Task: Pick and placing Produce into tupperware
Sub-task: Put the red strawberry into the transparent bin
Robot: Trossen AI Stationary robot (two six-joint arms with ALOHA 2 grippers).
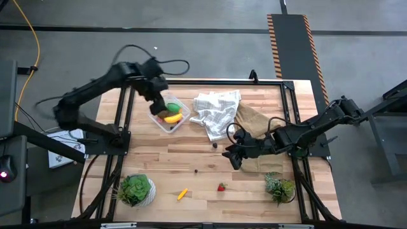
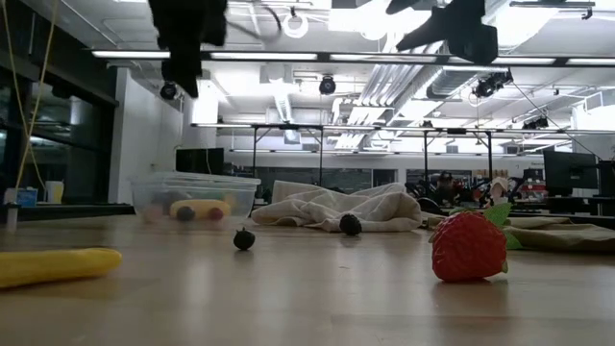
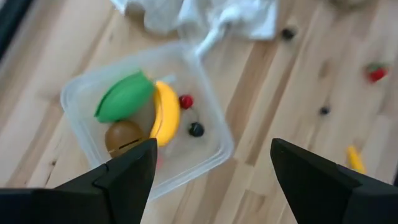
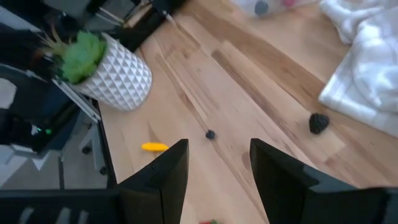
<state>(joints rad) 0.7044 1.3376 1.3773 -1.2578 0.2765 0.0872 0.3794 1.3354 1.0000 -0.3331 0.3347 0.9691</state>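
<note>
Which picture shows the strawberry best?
The low view: the strawberry sits big and close on the table, red with a green leaf. The high view shows it only as a tiny red dot. The left wrist view catches it blurred, far off. The right wrist view barely shows it.

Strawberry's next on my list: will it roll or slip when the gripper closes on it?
The strawberry probably won't roll far: in the low view it rests on its side on the table, tapered, with leaves sticking out. Its surface looks glossy and hard, so it may squirt from the fingers; gripping across the widest part seems safer. It looks light.
</note>
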